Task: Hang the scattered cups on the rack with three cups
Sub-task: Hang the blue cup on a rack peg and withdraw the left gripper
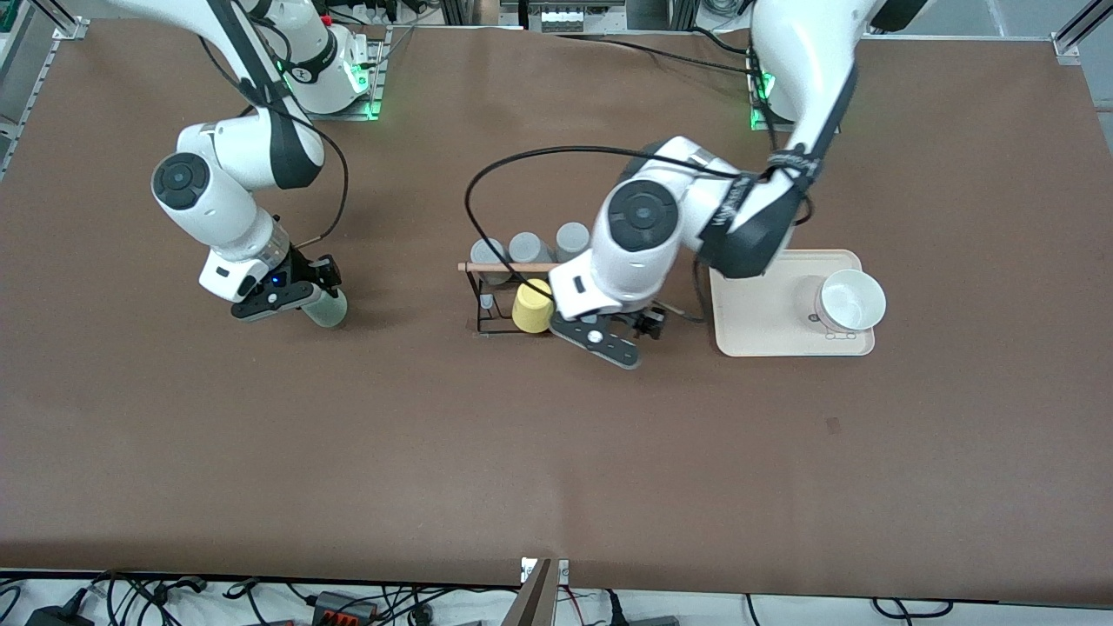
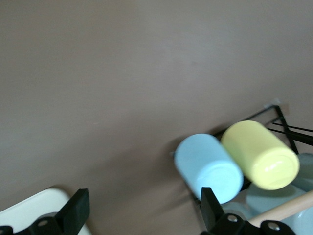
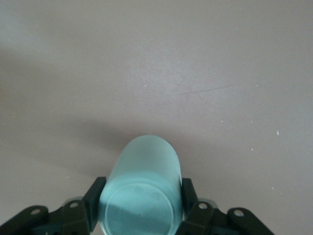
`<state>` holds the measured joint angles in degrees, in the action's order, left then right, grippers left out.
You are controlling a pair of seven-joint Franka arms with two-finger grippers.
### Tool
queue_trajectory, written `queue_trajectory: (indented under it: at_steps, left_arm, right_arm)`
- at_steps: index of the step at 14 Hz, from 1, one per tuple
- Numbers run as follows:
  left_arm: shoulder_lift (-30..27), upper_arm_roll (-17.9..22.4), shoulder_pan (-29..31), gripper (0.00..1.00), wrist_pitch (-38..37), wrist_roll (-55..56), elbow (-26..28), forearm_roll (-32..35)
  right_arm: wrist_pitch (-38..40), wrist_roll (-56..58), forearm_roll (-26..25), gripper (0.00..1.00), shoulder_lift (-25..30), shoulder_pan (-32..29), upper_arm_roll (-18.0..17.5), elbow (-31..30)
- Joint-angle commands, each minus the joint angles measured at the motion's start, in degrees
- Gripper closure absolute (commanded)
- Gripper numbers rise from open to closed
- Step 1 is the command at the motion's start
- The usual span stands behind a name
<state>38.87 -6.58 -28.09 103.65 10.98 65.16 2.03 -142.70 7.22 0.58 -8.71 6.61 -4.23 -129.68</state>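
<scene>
The rack (image 1: 513,300) stands mid-table, with the light blue cup (image 2: 209,167) on a peg beside the yellow cup (image 1: 532,306). The left gripper (image 2: 142,210) hovers over it, jaws spread wide and clear of the blue cup. The right gripper (image 3: 142,205), bent down toward its end of the table, clamps the sage green cup (image 3: 143,188).

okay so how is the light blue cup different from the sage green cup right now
The light blue cup sits tilted on the rack beside the yellow cup; the sage green cup is off the rack, toward the right arm's end of the table.
The blue cup is free, with the left pincer open around nothing; the green cup is clamped in the shut right pincer.
They differ in colour.
Both are small, plain and handleless.
</scene>
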Motion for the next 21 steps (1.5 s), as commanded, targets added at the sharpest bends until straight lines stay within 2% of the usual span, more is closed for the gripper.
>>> queue_trajectory:
  at_steps: [1,4,8,9,11,12,13,16,21]
  left_arm:
    - [-4.75,-0.54,5.74,0.0,-5.63,0.54,0.94,1.14]
    - [-8.27,-0.54,13.48,0.0,-11.69,0.8,1.29,0.96]
    - [-11.35,-0.45,21.75,0.0,-15.06,0.19,1.38,1.22]
    - [-12.83,-0.36,23.51,0.0,-14.88,-0.08,2.86,1.4]
    - [-17.75,-0.45,27.46,0.0,-10.6,-0.86,9.43,1.23]
    - [-21.08,-0.01,28.09,0.0,-7.36,-3.74,13.64,1.14]
    - [-23.55,2.43,27.92,0.0,-6.19,-6.99,16.47,0.7]
    - [-26.64,7.19,26.25,0.0,-6.27,-8.07,18.51,-2.89]
    - [-33.14,7.2,26.95,0.0,-4.77,-7.64,26.42,-3.61]
  right_arm:
    - [10.29,-8.77,-0.58,0.76,1.95,3.39,-0.52,6.34]
    - [19.02,-22.2,-0.49,0.76,0.98,9.27,-0.52,15.22]
    - [20.53,-37.24,0.3,0.76,-2.79,16.22,-0.52,24.11]
    - [20.62,-40.67,0.39,0.76,-3.76,17.98,-0.52,26.13]
    - [20.62,-45.96,0.39,0.76,-7.44,20.36,-0.52,30.52]
    - [20.62,-47.2,0.3,0.76,-9.02,21.5,-0.52,31.94]
    - [20.62,-48.17,0.3,0.76,-9.82,22.29,-0.52,32.47]
    - [20.09,-48.79,0.39,0.76,-11.41,23.35,-0.52,32.39]
    - [19.39,-51.43,-0.4,0.76,-13.35,25.47,-0.52,32.48]
